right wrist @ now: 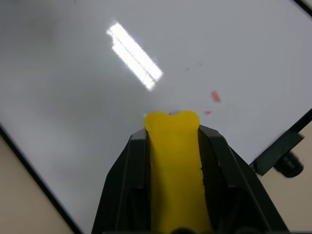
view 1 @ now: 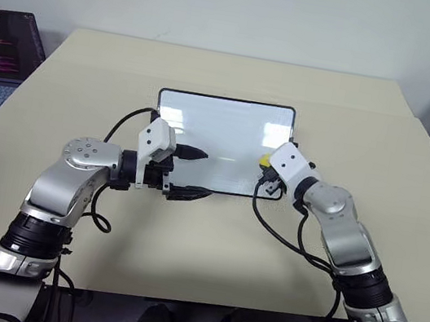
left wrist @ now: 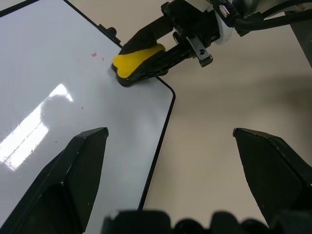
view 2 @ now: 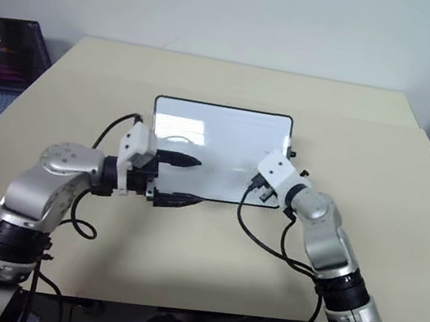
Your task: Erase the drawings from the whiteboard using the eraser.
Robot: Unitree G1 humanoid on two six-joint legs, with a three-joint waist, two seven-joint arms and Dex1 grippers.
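While the right gripper [right wrist: 173,146] clamps the eraser [right wrist: 174,161] on the whiteboard [view 1: 220,129] near its right edge, w/ left gripper [left wrist: 170,161] spread empty at the near edge, drawings [right wrist: 215,96] look mostly gone, faint red specks left.

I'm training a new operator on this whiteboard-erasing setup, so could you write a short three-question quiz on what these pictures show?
1. True or false: the right gripper is shut on the small yellow block eraser.
2. Which fits the left gripper? A) open, holding nothing, one finger over the board and one past its near edge; B) shut on a marker; C) resting on the laptop.
3. Fill in: on the glossy white whiteboard with the thin black frame, faint ___ marker specks remain near the eraser's tip.

Key: 1 true. 2 A. 3 red.
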